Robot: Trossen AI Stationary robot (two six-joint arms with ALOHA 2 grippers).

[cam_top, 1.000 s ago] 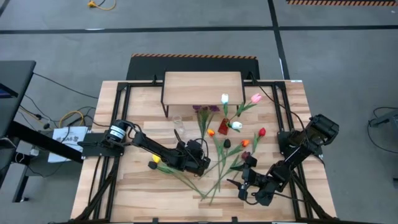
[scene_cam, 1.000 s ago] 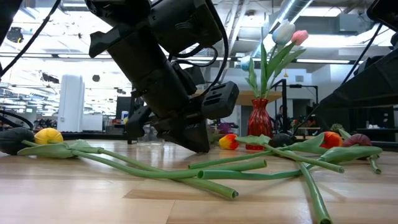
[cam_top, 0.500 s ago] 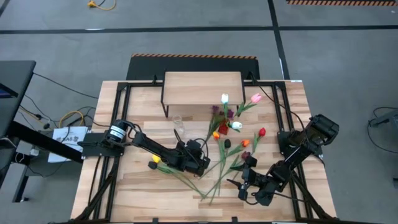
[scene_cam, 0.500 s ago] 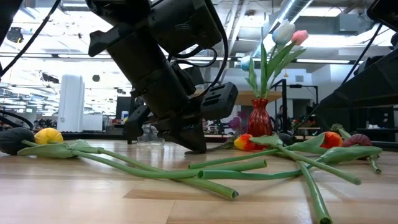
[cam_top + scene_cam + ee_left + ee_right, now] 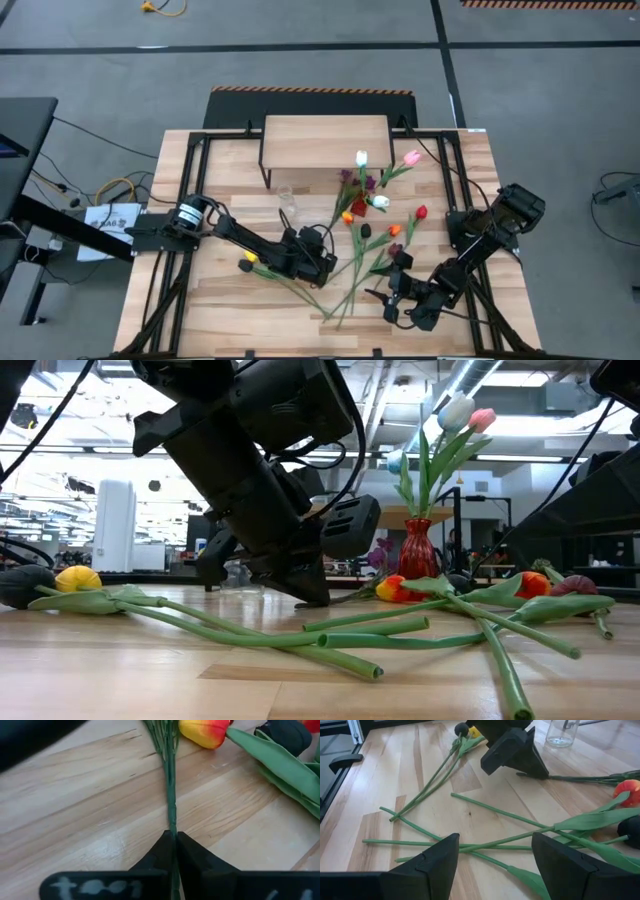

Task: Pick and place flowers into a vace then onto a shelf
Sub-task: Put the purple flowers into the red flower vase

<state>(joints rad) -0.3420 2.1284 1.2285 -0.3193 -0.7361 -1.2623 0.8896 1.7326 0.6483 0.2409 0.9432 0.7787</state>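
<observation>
Contact is confirmed: the left gripper (image 5: 174, 845), low at frame centre in the high view, is clamped on the purple sprig (image 5: 352, 180) stem end. Its long axis runs from the jaws toward upper right, blossom beside the red vase (image 5: 358, 207). The right gripper (image 5: 495, 857) is held spread, idle, lower right.

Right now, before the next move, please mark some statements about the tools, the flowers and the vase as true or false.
1. The left tool is shut on a thin green stem. True.
2. The right tool holds a tulip. False: it is open and holds nothing.
3. The red vase holds a white tulip and a pink tulip. True.
4. The vase stands on the shelf. False: it stands on the table.
5. The yellow tulip is in the vase. False: it lies on the table.
</observation>
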